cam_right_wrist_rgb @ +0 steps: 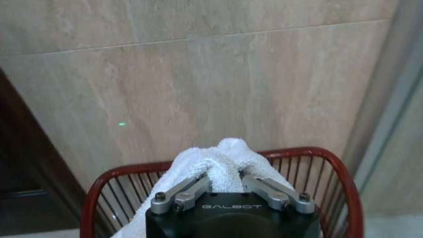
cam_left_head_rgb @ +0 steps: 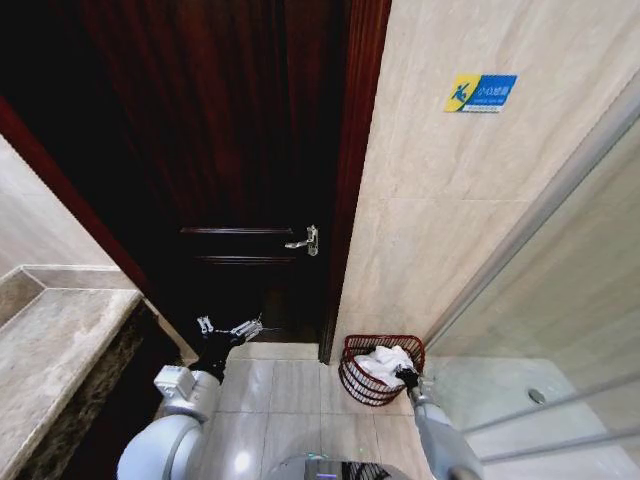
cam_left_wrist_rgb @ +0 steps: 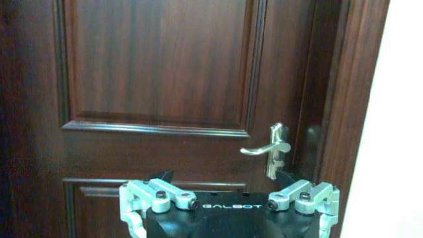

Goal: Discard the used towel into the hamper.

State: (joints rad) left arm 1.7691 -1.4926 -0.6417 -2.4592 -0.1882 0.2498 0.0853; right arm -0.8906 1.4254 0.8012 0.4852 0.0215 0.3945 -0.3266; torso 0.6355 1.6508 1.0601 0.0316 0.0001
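— Where's the towel (cam_right_wrist_rgb: 218, 163)?

— Pinched in my right gripper (cam_right_wrist_rgb: 225, 186) over the hamper (cam_left_head_rgb: 352, 347) by the tiled wall (cam_left_head_rgb: 440, 220) (my left gripper (cam_left_head_rgb: 228, 328) idles spread, facing the door (cam_left_wrist_rgb: 158, 74)).

— Next?

— Letting go, I'd judge.

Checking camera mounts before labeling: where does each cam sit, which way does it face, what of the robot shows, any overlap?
Head: high on the robot, looking down at the floor, door, hamper; both arms show.
Left wrist: faces the door handle; left gripper open, empty.
Right wrist: over the hamper, facing the tiled wall; right gripper shut on the towel.
Shared: head and right wrist see hamper and towel; head and left wrist, the door handle.
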